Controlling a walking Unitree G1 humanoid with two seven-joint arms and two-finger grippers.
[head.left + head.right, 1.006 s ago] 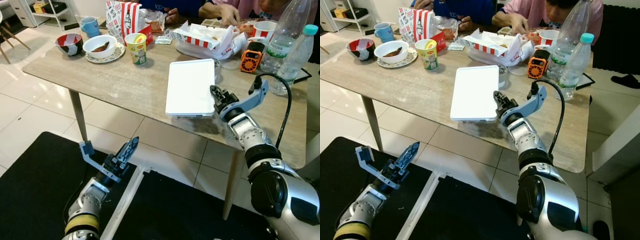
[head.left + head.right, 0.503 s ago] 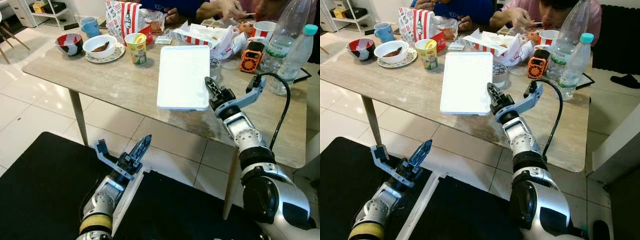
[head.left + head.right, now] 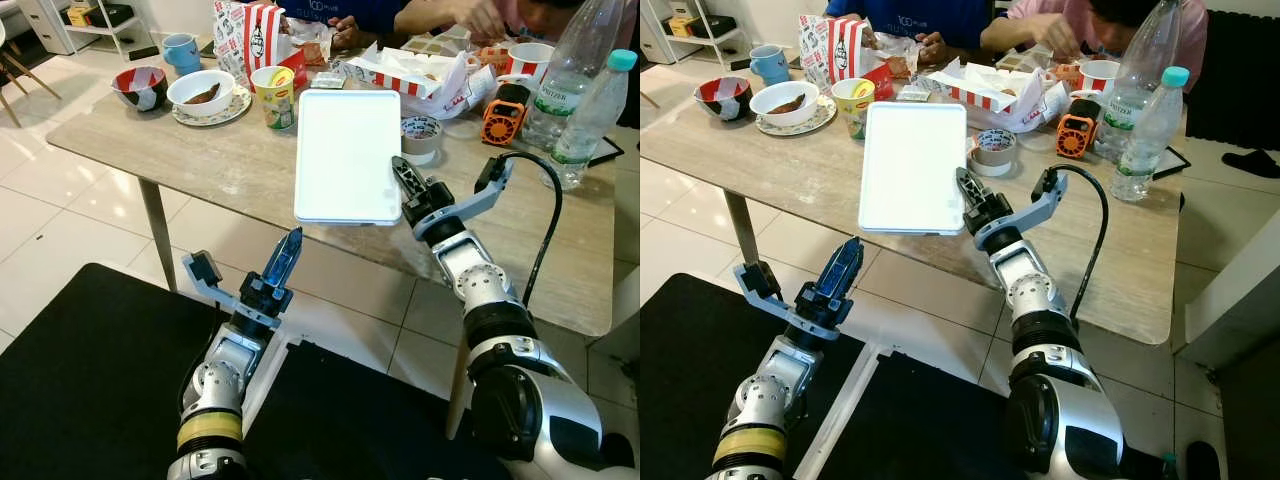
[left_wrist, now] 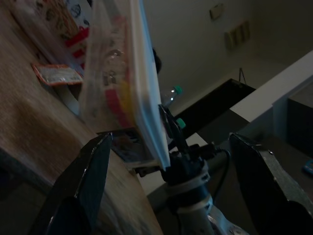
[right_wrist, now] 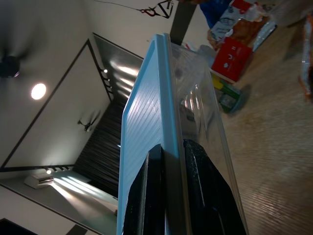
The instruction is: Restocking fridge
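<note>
A flat clear container with a white lid (image 3: 348, 155) hangs tilted above the front edge of the wooden table (image 3: 190, 150). My right gripper (image 3: 405, 190) is shut on its right rim; the right wrist view shows both black fingers (image 5: 146, 191) pinching the lid edge. My left gripper (image 3: 243, 262) stands open below and left of the container, in front of the table edge, a short gap under it. Seen from the left wrist, the container (image 4: 142, 88) is edge-on between and beyond the wide-spread fingers (image 4: 83, 186).
The table holds a cup noodle (image 3: 274, 96), bowls (image 3: 200, 92), a tape roll (image 3: 420, 135), an orange device (image 3: 502, 112), food boxes (image 3: 410, 75) and two bottles (image 3: 590, 110). People sit eating at the far side. A black mat (image 3: 80, 380) covers the floor below.
My right gripper has carried the container left and up off the table, tilting it. My left arm has risen and swung right, toward the container's underside.
</note>
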